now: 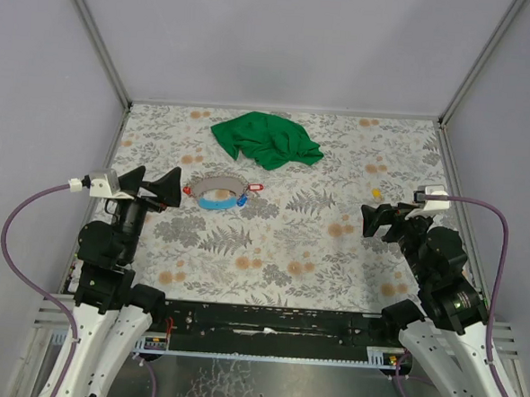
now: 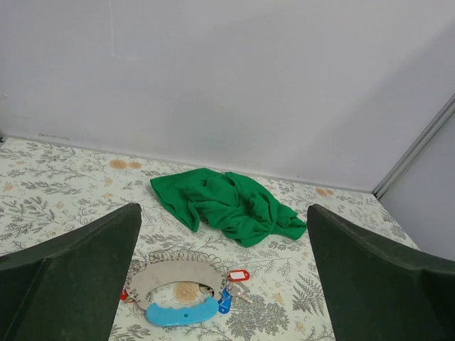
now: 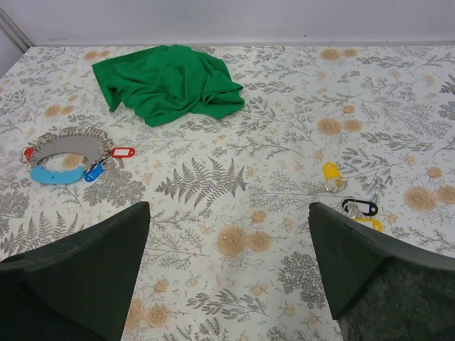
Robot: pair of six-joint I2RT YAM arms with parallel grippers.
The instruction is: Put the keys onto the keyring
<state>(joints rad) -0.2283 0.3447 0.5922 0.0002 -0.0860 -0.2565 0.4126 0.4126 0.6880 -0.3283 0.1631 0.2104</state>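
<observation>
Left pincer [image 1: 151, 185] is hovering with its jaws spread wide, gripping nothing. Lying low just ahead of it is the thin grey metal keyring [image 2: 173, 272], a curved loop with a coiled edge. Bunched at the ring's far end from this pincer are the keys: the small metal key with the red plastic tag [image 2: 239, 275] and the small metal key with the blue plastic tag [image 2: 225, 302]. Whether they are merely touching the loop or already threaded isn't showing. A light-blue crescent piece [image 2: 181, 313] is lying along the ring's near edge, and the crumpled green cloth [image 2: 226, 206] is sitting further ahead, apart from the ring.

Right pincer [image 1: 385, 220] is hanging equally wide and empty, with a yellow plastic tag [image 3: 331, 174] and a tiny dark-and-yellow item [image 3: 359, 208] just ahead of it.

The reach looks to be only beginning. Best play, on this reading: left pincer descending on the ring's bare curve, clear of the tags, and pinning it. The right should be taking a key by its tag rather than its thin blade, which is lying flush on the floral-patterned table [image 1: 271, 253].
</observation>
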